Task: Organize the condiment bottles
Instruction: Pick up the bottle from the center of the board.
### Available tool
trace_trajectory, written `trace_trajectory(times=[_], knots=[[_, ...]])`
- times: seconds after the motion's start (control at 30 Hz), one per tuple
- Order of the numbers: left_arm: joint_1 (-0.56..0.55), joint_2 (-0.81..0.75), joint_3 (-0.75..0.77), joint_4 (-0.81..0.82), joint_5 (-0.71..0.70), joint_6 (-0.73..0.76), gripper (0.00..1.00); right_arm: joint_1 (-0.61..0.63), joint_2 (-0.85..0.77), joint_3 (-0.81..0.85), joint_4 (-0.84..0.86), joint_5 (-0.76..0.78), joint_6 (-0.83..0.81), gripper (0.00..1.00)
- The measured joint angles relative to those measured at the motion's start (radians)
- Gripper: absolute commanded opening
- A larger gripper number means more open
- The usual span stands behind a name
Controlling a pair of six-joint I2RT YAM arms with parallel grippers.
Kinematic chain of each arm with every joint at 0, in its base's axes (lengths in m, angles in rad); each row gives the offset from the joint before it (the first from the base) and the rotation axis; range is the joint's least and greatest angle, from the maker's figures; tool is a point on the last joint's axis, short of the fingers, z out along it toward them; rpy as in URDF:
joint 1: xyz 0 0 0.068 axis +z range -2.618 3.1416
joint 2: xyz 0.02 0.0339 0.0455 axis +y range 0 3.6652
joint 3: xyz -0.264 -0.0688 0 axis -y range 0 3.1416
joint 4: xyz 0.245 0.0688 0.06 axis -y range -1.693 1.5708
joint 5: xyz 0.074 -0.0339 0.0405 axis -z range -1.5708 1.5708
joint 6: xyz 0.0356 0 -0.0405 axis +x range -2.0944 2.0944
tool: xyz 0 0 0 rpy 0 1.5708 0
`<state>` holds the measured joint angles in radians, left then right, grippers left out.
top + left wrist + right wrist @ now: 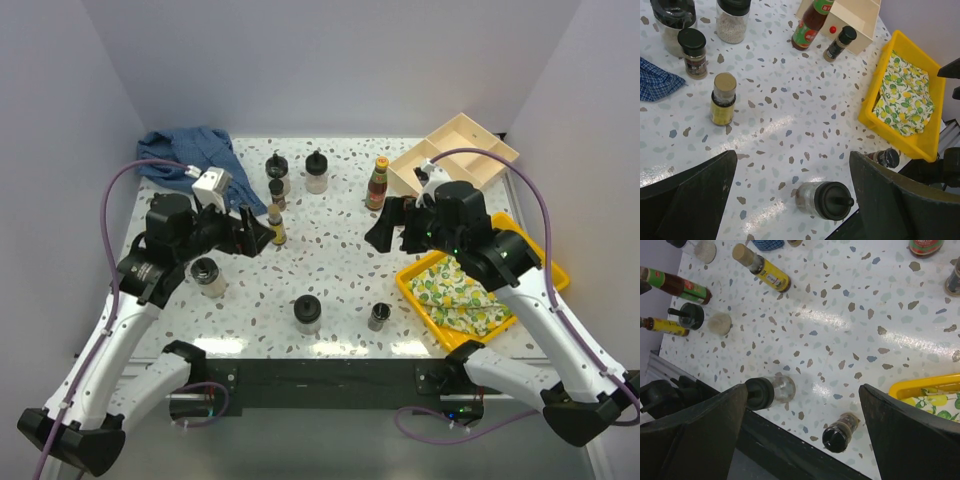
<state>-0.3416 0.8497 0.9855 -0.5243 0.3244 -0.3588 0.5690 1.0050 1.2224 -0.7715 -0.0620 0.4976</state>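
Observation:
Condiment bottles stand scattered on the speckled table. A yellow-capped sauce bottle, two black-lidded jars, a dark shaker and a yellow-labelled bottle stand at the back. Jars and a small shaker stand near the front. My left gripper is open and empty beside the yellow-labelled bottle, above the front jar. My right gripper is open and empty above the table in front of the sauce bottle.
A beige divided tray lies at the back right. A yellow tray with a lemon-print cloth lies at the right. A blue checked cloth lies at the back left. Walls close off the sides.

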Motion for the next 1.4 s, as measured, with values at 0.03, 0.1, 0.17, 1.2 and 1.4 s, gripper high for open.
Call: trace_trajectory(times=[0.03, 0.1, 0.17, 1.2, 1.4], knots=[[0.000, -0.007, 0.000, 0.000, -0.001, 0.001, 1.00, 0.000, 0.000, 0.000, 0.002, 0.000, 0.001, 0.99], [0.000, -0.021, 0.000, 0.000, -0.005, 0.004, 1.00, 0.000, 0.001, 0.000, 0.002, 0.000, 0.006, 0.99], [0.000, -0.035, 0.000, 0.000, -0.011, 0.012, 1.00, 0.000, 0.001, 0.000, 0.002, 0.004, 0.008, 0.99], [-0.001, -0.415, -0.352, 0.271, -0.145, 0.068, 1.00, -0.165, 0.795, 0.522, 0.160, 0.368, -0.342, 0.66], [-0.014, -0.414, -0.354, 0.272, -0.144, 0.068, 1.00, -0.166, 0.903, 0.563, 0.161, 0.332, -0.351, 0.62]])
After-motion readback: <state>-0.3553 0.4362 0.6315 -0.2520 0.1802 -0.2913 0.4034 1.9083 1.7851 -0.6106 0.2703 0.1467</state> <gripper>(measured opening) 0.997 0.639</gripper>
